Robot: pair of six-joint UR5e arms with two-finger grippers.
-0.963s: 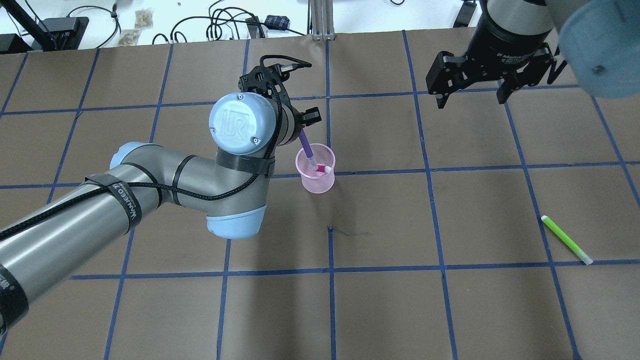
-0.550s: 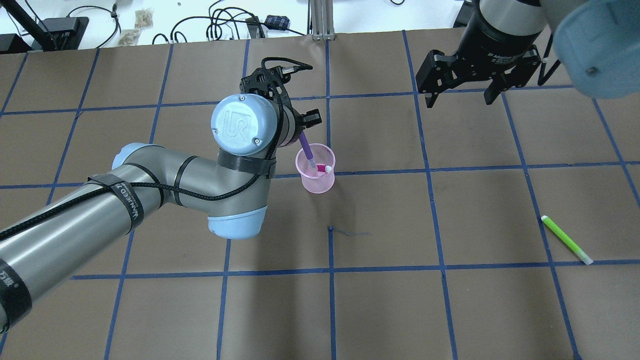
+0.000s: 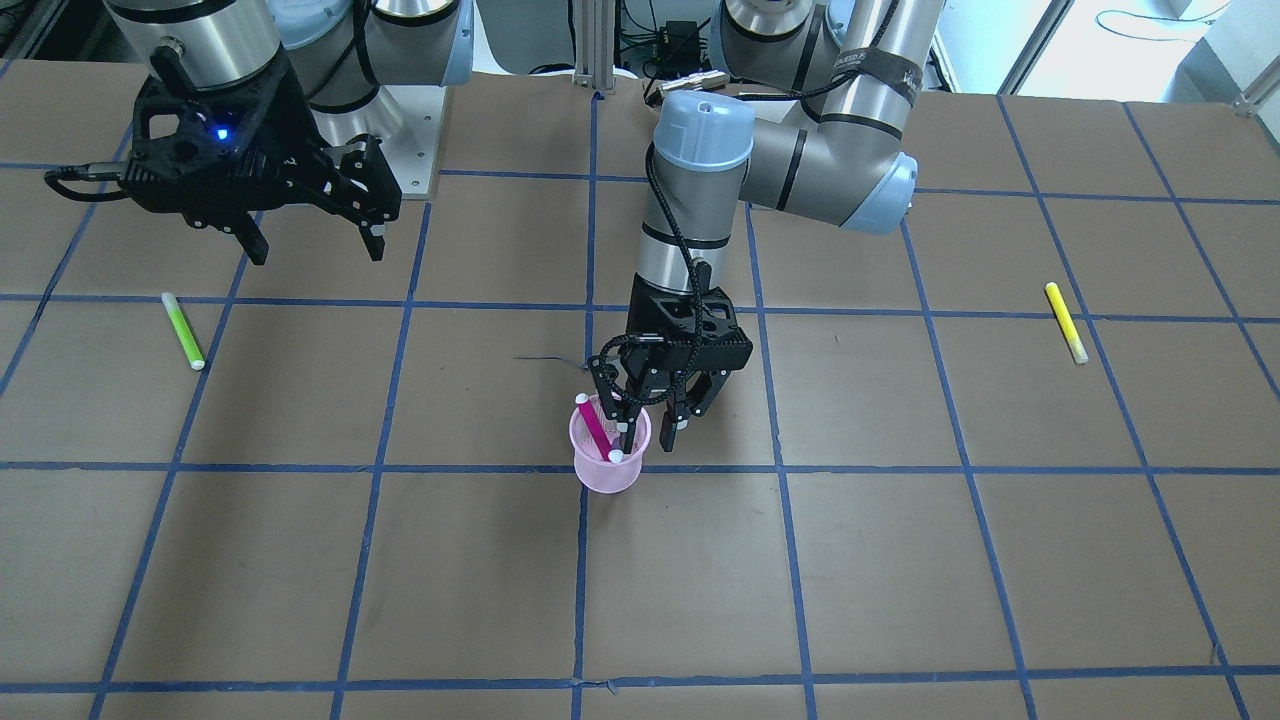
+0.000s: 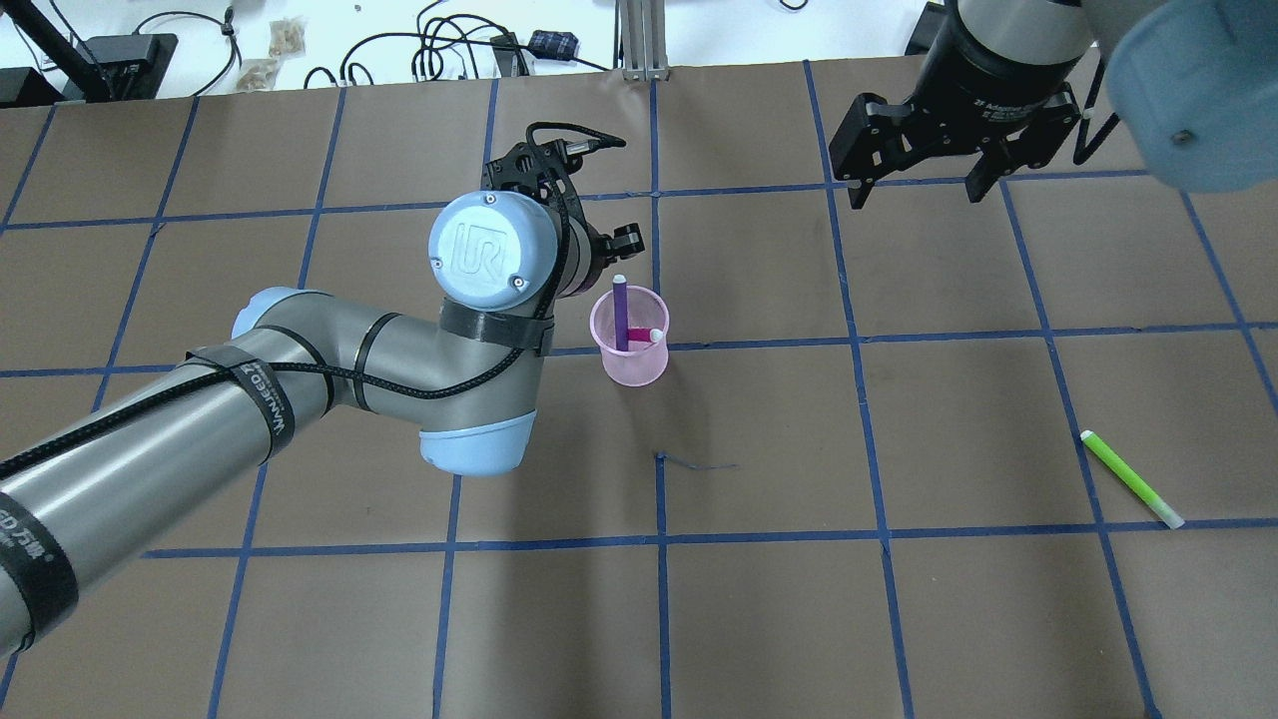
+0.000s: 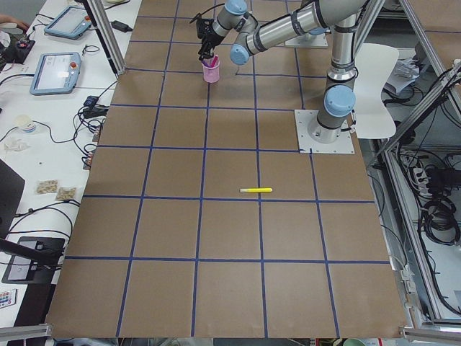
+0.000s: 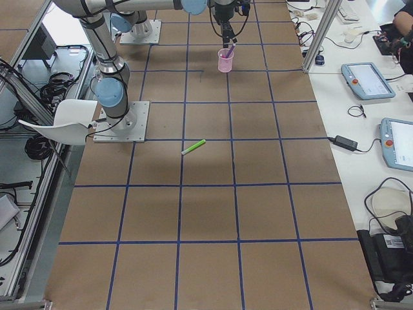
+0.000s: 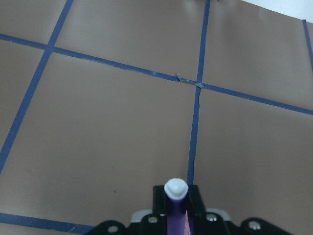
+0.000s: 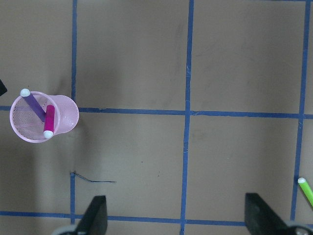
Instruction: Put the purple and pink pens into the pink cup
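Note:
The pink mesh cup (image 4: 631,361) stands near the table's middle; it also shows in the front view (image 3: 608,470) and the right wrist view (image 8: 63,115). The purple pen (image 4: 620,315) and the pink pen (image 4: 643,339) both stand inside it, leaning on the rim. My left gripper (image 3: 655,430) is open just above the cup's rim, its fingers on either side of the purple pen (image 7: 176,210). In the overhead view the cup shows just right of its wrist. My right gripper (image 4: 916,192) is open and empty, high at the far right.
A green pen (image 4: 1131,479) lies on the table at the right, also in the front view (image 3: 183,330). A yellow pen (image 3: 1066,322) lies far to my left. Blue tape lines grid the brown table (image 4: 759,599).
My left gripper has opened and let go of the purple pen, which now stands more upright in the cup. The right gripper has drifted slightly back and to the left.

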